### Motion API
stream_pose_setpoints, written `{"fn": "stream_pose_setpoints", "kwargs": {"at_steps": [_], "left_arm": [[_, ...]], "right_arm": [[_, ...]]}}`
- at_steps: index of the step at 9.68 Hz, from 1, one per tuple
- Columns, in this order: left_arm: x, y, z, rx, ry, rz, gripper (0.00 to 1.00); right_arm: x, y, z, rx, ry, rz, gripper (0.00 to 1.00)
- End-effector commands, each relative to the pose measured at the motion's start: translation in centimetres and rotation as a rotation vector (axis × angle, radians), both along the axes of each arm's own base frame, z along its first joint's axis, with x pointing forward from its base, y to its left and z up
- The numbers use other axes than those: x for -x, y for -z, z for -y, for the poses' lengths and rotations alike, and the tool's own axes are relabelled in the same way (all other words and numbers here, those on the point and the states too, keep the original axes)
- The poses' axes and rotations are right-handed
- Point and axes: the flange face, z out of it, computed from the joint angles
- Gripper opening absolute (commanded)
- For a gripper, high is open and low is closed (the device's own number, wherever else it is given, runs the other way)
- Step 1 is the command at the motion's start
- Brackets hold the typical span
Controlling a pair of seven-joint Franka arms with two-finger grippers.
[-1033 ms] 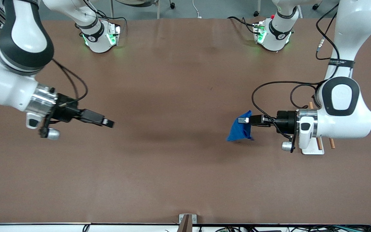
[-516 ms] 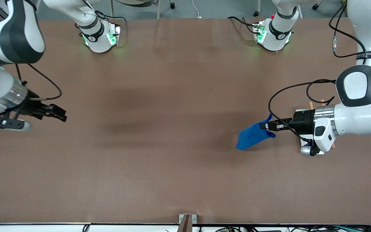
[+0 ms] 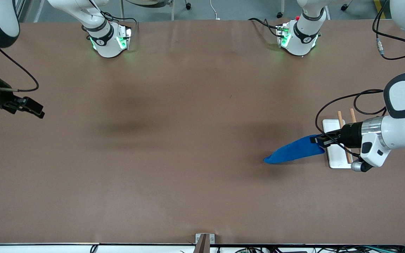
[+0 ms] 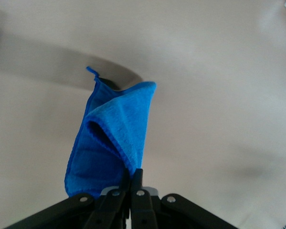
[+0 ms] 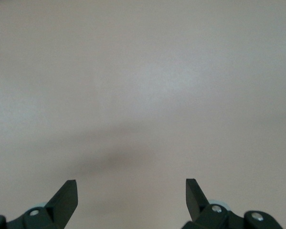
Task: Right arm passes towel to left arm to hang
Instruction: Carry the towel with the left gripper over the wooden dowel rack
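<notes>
The left gripper pinches one end of the towel beside the rack, cloth trailing toward eight o'clock. The right gripper waits spread and empty. That thin pinch could slip, or the trailing cloth miss the rods.

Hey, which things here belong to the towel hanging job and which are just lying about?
Part of the job:
- towel, pinched by the shut left tool
- white rack with two wooden rods, at the left arm's end of the table
- right tool, open, holding nothing, over the right arm's end

Just lying about:
- nothing loose on the table
</notes>
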Motion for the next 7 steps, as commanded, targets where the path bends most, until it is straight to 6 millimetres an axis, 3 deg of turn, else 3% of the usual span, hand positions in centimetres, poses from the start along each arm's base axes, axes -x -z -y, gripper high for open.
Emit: {"fn": "stream_pose_setpoints", "kwargs": {"at_steps": [1,3,6,7], "left_arm": [[1.3,0.3,-0.4,-0.086,-0.007,-0.071,0.00],[1.9,0.4,-1.1,-0.111,-0.078,-0.154,0.00],[3.0,-0.1,-1.6,-0.184,-0.249,-0.282,0.00],[3.1,-0.2,-3.4,-0.221,-0.274,-0.280,0.00]], "right_arm": [[2.2,-0.3,1.2,0.020,-0.085,-0.005,1.00],[1.9,-0.9,3.1,0.027,-0.147,0.005,1.00],[0.6,-2.4,4.0,0.039,-0.137,0.037,1.00],[0.1,-2.5,5.0,0.044,-0.124,0.041,1.00]]}}
